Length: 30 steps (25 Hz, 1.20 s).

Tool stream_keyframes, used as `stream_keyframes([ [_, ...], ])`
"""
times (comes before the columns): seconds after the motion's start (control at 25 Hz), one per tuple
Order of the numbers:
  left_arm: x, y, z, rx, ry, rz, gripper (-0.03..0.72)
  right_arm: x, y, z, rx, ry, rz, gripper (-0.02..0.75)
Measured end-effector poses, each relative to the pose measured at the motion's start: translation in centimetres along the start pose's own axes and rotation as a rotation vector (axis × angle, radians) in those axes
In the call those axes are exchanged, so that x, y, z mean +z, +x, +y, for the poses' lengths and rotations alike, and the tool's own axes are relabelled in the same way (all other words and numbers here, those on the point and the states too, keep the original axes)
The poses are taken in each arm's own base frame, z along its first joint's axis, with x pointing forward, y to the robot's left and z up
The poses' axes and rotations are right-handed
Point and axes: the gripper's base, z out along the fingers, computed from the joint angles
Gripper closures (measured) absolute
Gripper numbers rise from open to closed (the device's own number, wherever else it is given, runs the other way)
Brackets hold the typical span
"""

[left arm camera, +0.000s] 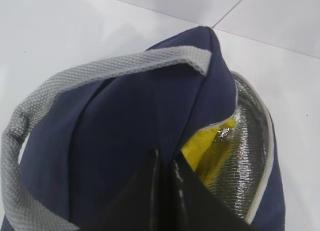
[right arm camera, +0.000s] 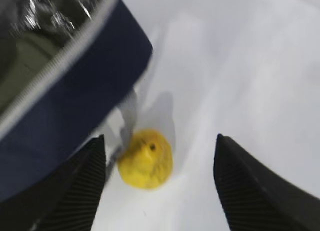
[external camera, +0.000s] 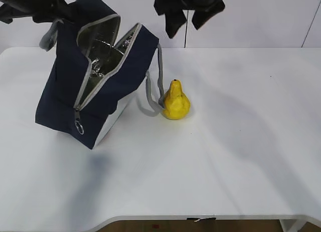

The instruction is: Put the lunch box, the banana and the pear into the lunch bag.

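Note:
The navy lunch bag (external camera: pixel 75 99) stands tilted on the left of the table, with its zipper open and the silver lining showing. My left gripper (left arm camera: pixel 165 158) is shut on the bag's upper fabric edge, beside a grey handle (left arm camera: pixel 125 66), and holds it up. Yellow banana skin (left arm camera: pixel 207 141) shows inside the bag. A dull greenish patch (right arm camera: pixel 25 66) deeper in the bag may be the lunch box; I cannot tell. The yellow pear (external camera: pixel 175 101) stands upright on the table, right beside the bag's other handle (external camera: pixel 153 94). My right gripper (right arm camera: pixel 160 141) hangs open high above the pear (right arm camera: pixel 146 158).
The white table (external camera: pixel 241 141) stretches bare to the right of and in front of the pear. The bag's ring pull (external camera: pixel 79 125) hangs at its lower front corner. The table's front edge (external camera: pixel 200 217) runs along the bottom of the exterior view.

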Motion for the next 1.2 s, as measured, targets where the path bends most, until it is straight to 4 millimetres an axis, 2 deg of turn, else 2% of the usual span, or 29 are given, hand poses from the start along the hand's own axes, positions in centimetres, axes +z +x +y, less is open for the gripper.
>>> stream_keyframes([
  [0.2, 0.0, 0.0, 0.0, 0.004, -0.003, 0.001, 0.692, 1.4, 2.8, 0.0, -0.008, 0.015, 0.133, 0.211],
  [0.36, 0.0, 0.0, 0.0, 0.007, -0.005, 0.003, 0.692, 2.4, 3.8, 0.1, -0.021, 0.012, 0.185, 0.226],
  [0.52, 0.0, 0.0, 0.1, 0.008, -0.006, 0.005, 0.692, 2.7, 3.9, 0.2, -0.05, -0.001, 0.187, 0.227],
  [0.84, 0.1, 0.0, 0.3, 0.053, -0.033, 0.003, 0.692, 6.1, 4.6, 0.9, -0.092, -0.067, 0.249, 0.227],
  [1.2, 0.9, 0.2, 0.8, 0.088, -0.065, 0.017, 0.692, 8.4, 4.5, 1.0, -0.113, -0.067, 0.215, 0.23],
])
